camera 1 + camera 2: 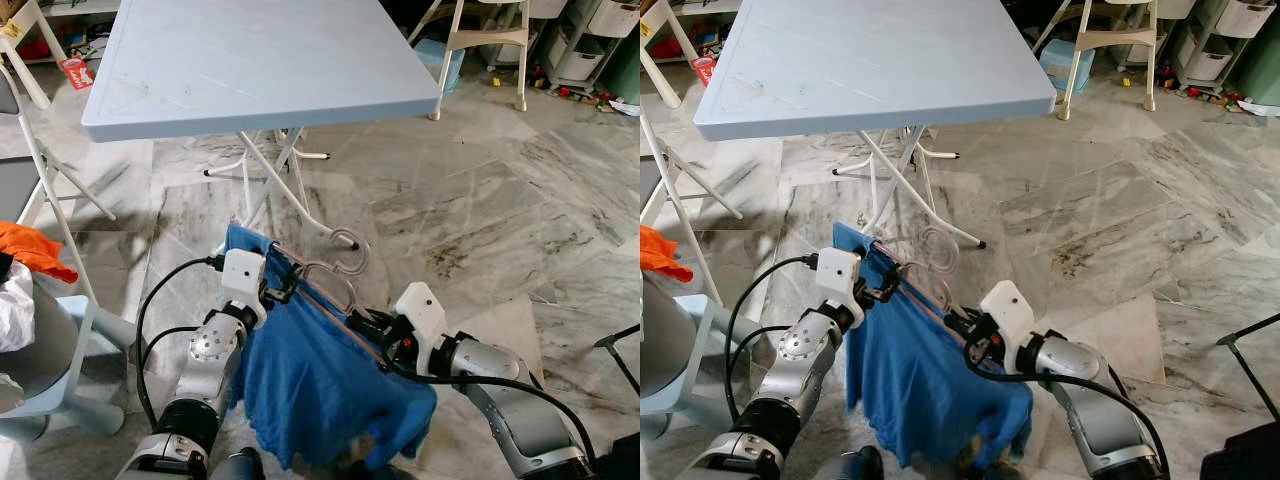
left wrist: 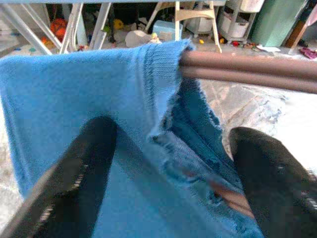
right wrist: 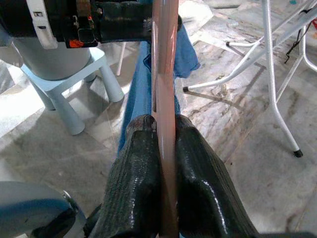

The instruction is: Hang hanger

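Note:
A pinkish-brown hanger (image 1: 338,283) with a thick plastic hook is held low over the marble floor, in front of the table. A blue cloth (image 1: 310,390) drapes over its bar and hangs down between my arms. My right gripper (image 1: 366,326) is shut on the bar, and the right wrist view shows the bar (image 3: 166,59) pinched between both fingers (image 3: 143,168). My left gripper (image 1: 285,290) is at the hanger's other end. In the left wrist view its fingers (image 2: 84,163) stand wide apart with the cloth (image 2: 74,84) and bar (image 2: 247,69) between them.
A light blue folding table (image 1: 260,70) on white legs (image 1: 290,190) stands just ahead. To the left are a small blue stool (image 1: 80,340), an orange cloth (image 1: 30,250) and a folding chair. A high chair (image 1: 490,40) and bins stand at the back right.

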Tool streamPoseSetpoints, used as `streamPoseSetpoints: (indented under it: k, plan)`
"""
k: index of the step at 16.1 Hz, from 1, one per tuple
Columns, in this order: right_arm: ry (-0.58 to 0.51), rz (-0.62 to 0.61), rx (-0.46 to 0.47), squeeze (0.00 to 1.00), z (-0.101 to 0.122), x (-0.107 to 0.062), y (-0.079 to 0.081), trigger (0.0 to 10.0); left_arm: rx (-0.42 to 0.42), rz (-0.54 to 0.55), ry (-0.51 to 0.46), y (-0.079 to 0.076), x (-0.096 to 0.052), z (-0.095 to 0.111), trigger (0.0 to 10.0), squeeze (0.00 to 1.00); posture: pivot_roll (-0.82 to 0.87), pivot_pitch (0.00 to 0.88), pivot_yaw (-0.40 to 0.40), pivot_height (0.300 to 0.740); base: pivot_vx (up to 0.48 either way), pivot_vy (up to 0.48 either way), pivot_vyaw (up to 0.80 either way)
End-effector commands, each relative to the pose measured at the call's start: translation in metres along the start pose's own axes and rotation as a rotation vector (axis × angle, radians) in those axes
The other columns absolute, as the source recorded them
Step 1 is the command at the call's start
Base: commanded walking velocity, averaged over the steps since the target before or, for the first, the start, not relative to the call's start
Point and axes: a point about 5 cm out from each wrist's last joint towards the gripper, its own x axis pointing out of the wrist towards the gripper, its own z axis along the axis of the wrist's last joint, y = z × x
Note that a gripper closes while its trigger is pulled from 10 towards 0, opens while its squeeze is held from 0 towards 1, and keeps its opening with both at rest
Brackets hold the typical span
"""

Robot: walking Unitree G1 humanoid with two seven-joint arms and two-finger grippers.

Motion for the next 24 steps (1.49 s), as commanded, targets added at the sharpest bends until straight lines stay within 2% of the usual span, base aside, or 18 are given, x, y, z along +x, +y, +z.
streamPoseSetpoints:
  k: [1,14,17,18,22,24]
  plan:
    - [-0.039,0.004,-0.022,0.00,0.009,0.000,0.003,10.0,-0.010,0.025,0.026,0.004,-0.003,-0.006,0.0,0.00,-0.05,0.158,-0.031,0.740,0.000,0.000,0.00]
    - [-0.030,0.013,-0.020,0.00,0.009,-0.003,0.003,10.0,0.036,0.116,0.074,0.022,-0.004,-0.010,0.0,0.00,-0.06,0.155,-0.027,0.740,0.000,0.000,0.00]
    - [-0.004,-0.090,-0.090,0.00,0.007,0.001,-0.005,10.0,0.028,0.115,0.061,0.023,-0.003,-0.008,0.0,0.00,-0.06,0.157,-0.026,0.740,0.000,0.000,0.00]
    - [-0.007,-0.168,-0.108,0.00,0.007,0.006,-0.009,10.0,0.020,0.103,0.052,0.019,-0.002,-0.007,0.0,0.00,-0.06,0.158,-0.026,0.740,0.000,0.000,0.00]
    - [-0.047,-0.284,-0.145,0.00,0.014,0.016,-0.013,10.0,-0.007,0.067,0.049,0.011,0.000,-0.009,0.0,0.00,-0.06,0.159,-0.025,0.740,0.000,0.000,0.00]
    - [-0.057,-0.296,-0.167,0.00,0.016,0.018,-0.012,10.0,-0.004,0.066,0.048,0.010,0.000,-0.008,0.0,0.00,-0.06,0.160,-0.022,0.740,0.000,0.000,0.00]
